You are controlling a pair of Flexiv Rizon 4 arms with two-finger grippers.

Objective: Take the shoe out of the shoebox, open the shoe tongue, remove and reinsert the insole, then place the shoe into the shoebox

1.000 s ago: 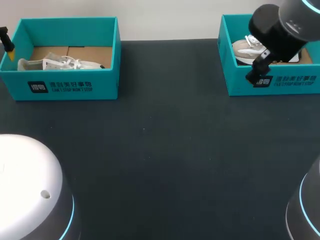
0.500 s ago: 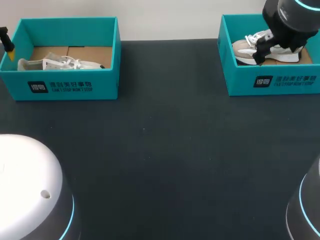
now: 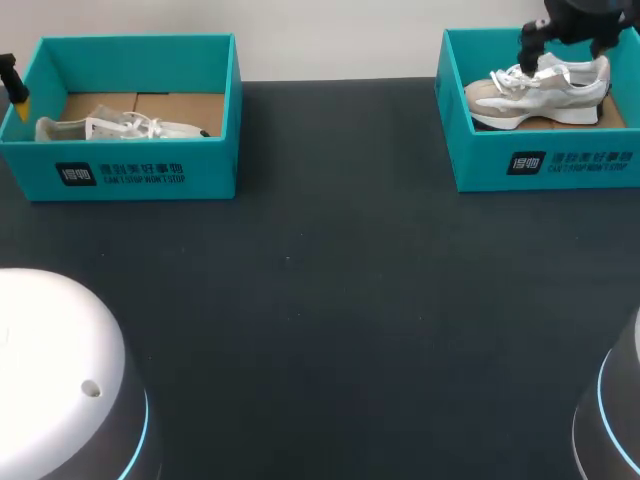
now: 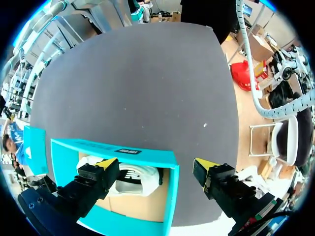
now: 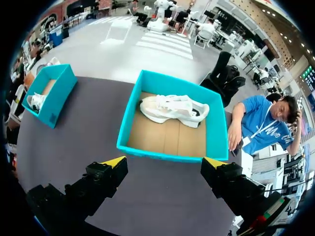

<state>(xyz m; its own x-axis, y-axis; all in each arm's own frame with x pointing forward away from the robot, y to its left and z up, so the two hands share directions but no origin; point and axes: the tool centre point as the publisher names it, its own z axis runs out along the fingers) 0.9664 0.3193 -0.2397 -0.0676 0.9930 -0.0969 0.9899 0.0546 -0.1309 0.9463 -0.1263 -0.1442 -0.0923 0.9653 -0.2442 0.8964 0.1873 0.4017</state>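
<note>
Two teal shoeboxes stand at the table's far edge. The right shoebox [image 3: 545, 165] [image 5: 167, 155] holds a white and beige shoe [image 3: 540, 90] [image 5: 172, 108] standing upright. My right gripper [image 5: 165, 162] hangs open above the table, short of that box's near wall, with nothing between its fingers. In the head view my right arm [image 3: 575, 15] shows over the box's far side. The left shoebox [image 3: 130, 175] [image 4: 118, 147] holds a pale shoe [image 3: 120, 128] [image 4: 135, 179]. My left gripper [image 4: 155, 164] is open above this box's corner, one fingertip [image 3: 19, 103] showing at the box's left end.
The dark table top [image 3: 320, 300] stretches between and in front of the two boxes. The left shoebox [image 5: 49, 93] also shows far off beside my right gripper. The bases of both arms [image 3: 60, 380] sit at the near corners.
My right arm has swung back from in front of the right shoebox, uncovering the shoe inside. The left arm has kept still.
</note>
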